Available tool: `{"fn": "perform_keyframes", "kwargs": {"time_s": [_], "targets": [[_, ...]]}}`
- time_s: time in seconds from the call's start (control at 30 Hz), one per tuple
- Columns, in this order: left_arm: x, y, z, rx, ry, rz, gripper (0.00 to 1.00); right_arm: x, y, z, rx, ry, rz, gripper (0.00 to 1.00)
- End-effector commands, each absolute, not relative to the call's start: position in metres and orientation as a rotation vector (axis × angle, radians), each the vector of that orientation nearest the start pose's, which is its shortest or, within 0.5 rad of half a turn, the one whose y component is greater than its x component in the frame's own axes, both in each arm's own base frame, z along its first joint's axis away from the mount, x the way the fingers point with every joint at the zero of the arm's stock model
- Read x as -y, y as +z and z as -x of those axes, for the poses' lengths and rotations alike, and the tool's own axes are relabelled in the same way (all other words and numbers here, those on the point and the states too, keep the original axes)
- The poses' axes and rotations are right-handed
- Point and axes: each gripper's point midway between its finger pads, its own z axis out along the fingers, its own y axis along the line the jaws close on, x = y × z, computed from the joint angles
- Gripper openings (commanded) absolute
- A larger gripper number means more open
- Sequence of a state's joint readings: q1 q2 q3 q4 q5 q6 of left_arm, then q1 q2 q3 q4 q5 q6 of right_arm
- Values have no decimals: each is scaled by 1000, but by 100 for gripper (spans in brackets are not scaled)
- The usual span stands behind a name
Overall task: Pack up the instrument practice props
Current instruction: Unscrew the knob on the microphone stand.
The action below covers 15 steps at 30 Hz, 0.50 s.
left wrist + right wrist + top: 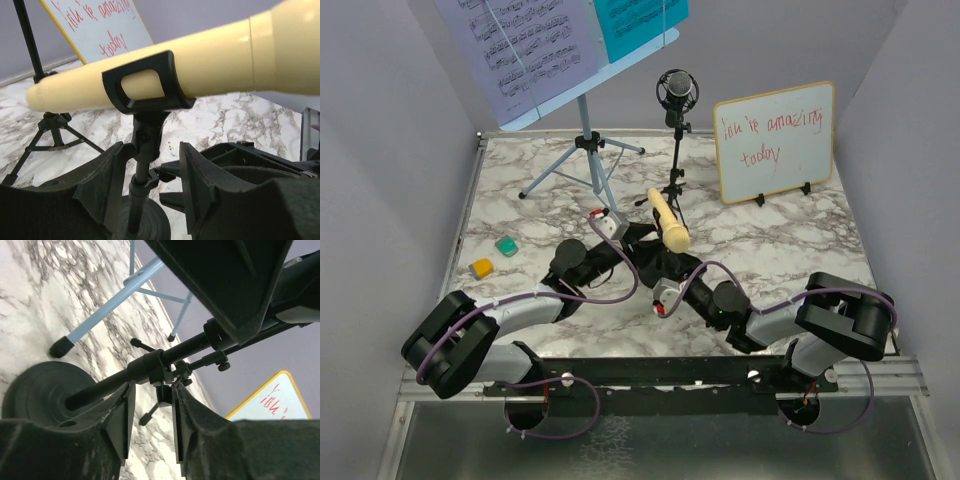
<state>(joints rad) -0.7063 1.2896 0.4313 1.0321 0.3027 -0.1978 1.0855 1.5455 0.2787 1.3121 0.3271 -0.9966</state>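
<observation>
- At the left side of the marble table (790,250), an orange block (481,267) and a green block (506,245) lie close together, well apart from both arms.
- Back left: the light-blue music rack (625,64) stands on its tripod legs. A printed music sheet (515,45) sits on its left half and a cyan sheet (640,20) on its right.
- Centre, left arm: the left gripper (151,155) has its jaws about half apart, one on each side of the black pole (142,170), just below the clip (145,85). A clear gap shows between the right-hand finger and the pole. Contact on the other side cannot be confirmed. Nothing is clamped.
- Centre: the cream microphone (668,220) is seated in the clip and tilted, with its thick head toward the arms and its narrow tail toward the back. The pole stands on its round base (35,390), which rests on the table.
- Centre, right arm: the right gripper (153,390) sits about midway up the same pole, well above the base. Its fingers are narrowly apart, with the small clamp knob at the pole's collar between them. A gap shows on one side, and no hold is evident.
- Just behind the cream microphone: the black studio microphone (677,92) stands upright on its small tripod (672,190), free of both grippers.
- Back right: the wood-framed whiteboard (775,140), with red writing, is propped upright.
</observation>
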Motion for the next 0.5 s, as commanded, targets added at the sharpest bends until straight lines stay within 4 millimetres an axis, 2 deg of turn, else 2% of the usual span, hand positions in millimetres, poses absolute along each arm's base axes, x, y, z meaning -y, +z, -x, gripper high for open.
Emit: {"fn": "perform_keyframes", "kwargs": {"time_s": [0.0, 0.13, 0.47], "targets": [[300, 247, -264, -1243, -950, -574, 50, -296, 114, -228, -1063, 28, 1222, 42], [300, 251, -265, -1230, -944, -578, 46, -295, 129, -223, -1105, 140, 1113, 51], [309, 246, -257, -1230, -1007, -624, 48, -287, 154, -209, -1191, 380, 885, 69]]}}
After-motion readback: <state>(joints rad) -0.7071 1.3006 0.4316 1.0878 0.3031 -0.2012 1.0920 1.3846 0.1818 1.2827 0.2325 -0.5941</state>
